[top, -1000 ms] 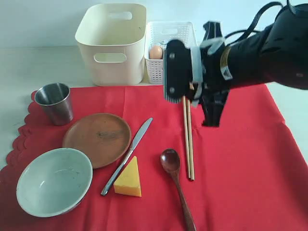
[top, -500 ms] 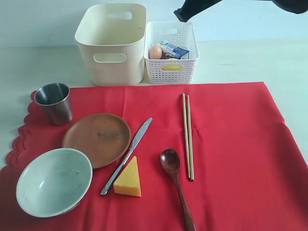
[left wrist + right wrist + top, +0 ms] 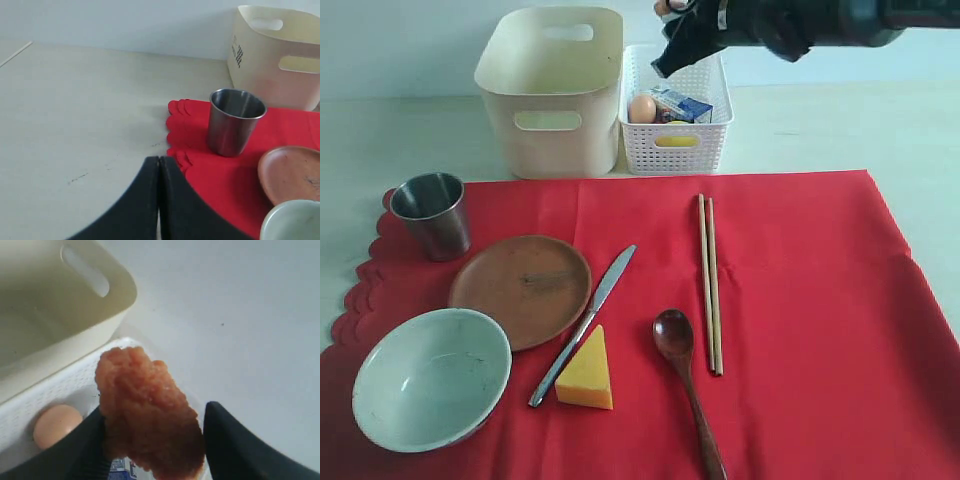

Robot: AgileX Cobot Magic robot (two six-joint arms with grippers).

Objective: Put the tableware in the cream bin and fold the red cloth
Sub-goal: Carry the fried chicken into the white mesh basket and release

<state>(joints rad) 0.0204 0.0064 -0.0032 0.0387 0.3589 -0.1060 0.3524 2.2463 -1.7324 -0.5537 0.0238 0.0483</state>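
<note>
The red cloth (image 3: 810, 300) lies flat with the steel cup (image 3: 432, 213), brown plate (image 3: 520, 288), pale bowl (image 3: 430, 378), knife (image 3: 585, 323), wooden spoon (image 3: 685, 385) and chopsticks (image 3: 710, 285) on it. The cream bin (image 3: 550, 90) stands behind its far edge. My right gripper (image 3: 670, 20) hangs above the white basket, shut on an orange-brown piece of fried food. My left gripper (image 3: 159, 160) is shut and holds nothing, well above the bare table beside the cloth's scalloped edge (image 3: 175, 150), near the cup (image 3: 234, 121). It is out of the exterior view.
The white lattice basket (image 3: 677, 150) next to the cream bin holds an egg (image 3: 643, 108), a milk carton (image 3: 682, 104) and a lemon (image 3: 677, 141). A cheese wedge (image 3: 588, 372) lies on the cloth by the knife. Pale tabletop (image 3: 75, 110) lies left of the cloth.
My right arm has swung back from over the cloth, so that its gripper now hangs above the white basket. The tableware has not moved.
</note>
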